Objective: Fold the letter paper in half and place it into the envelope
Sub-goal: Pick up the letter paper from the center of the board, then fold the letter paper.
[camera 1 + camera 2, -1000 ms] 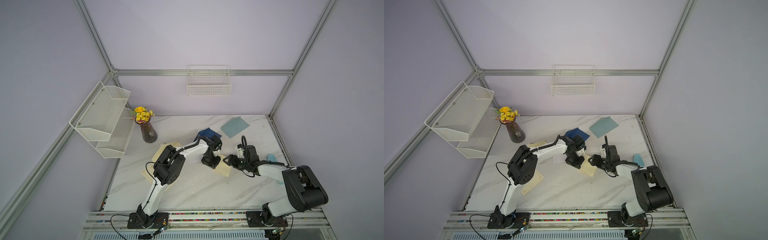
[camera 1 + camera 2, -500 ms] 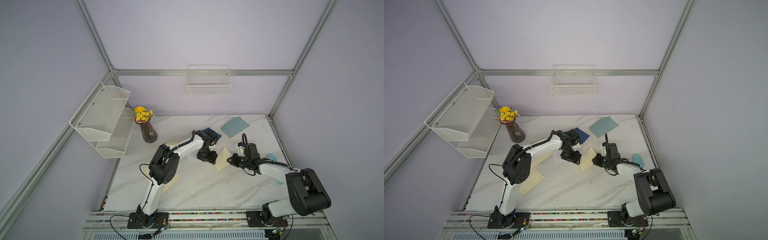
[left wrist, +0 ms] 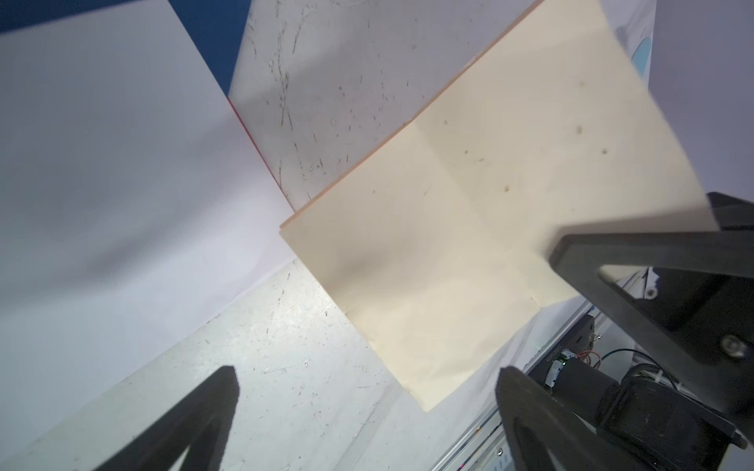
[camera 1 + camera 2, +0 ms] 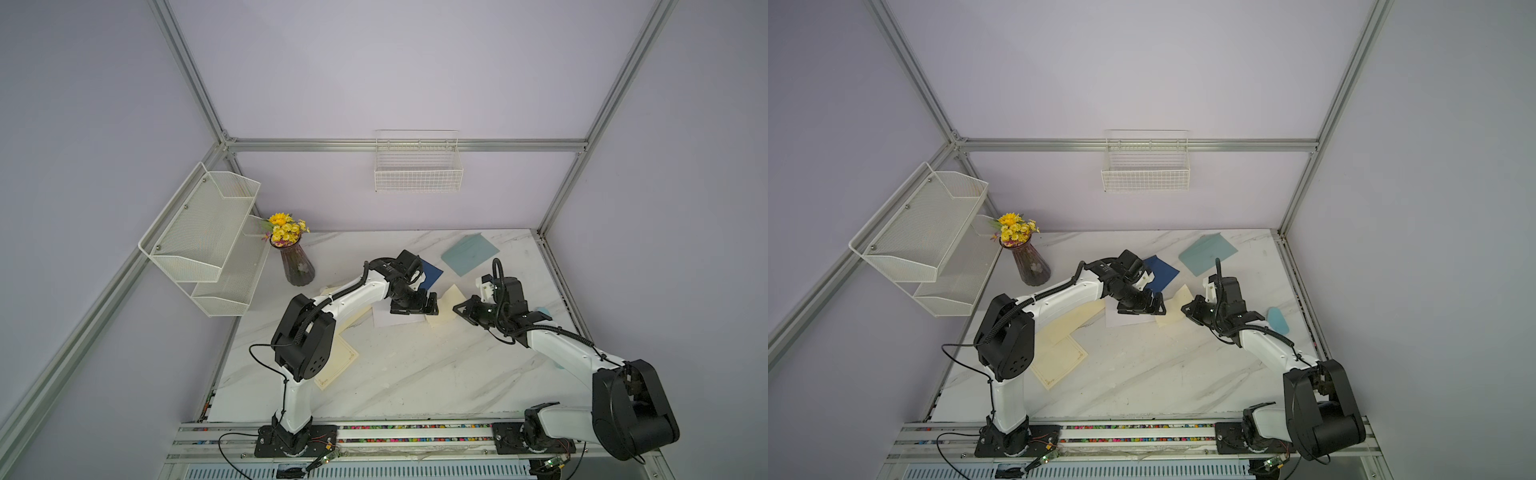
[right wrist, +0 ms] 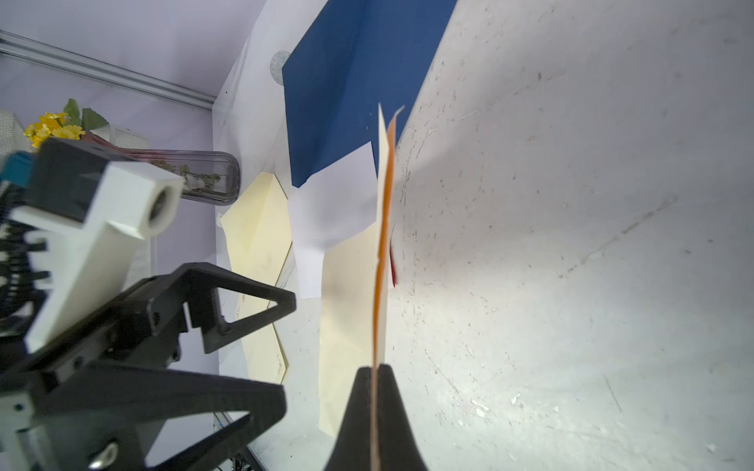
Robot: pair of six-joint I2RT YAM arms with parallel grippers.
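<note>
The right gripper point(image 5: 373, 369) is pinching the folded letter point(image 3: 469, 228) on edge and the left gripper point(image 3: 365, 377) is gaping wide beside it, so insertion is likely starting, needing the white envelope point(image 4: 390, 322) opened.

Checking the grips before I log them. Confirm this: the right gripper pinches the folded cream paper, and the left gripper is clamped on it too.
One thing is wrong: the left gripper is open, not clamped; the left wrist view shows its jaws wide apart. The right gripper does pinch the folded cream paper.

Lavender walls point(image 4: 415, 62) and aluminium framing point(image 4: 407, 145) enclose a white marble tabletop point(image 4: 415, 374).
</note>
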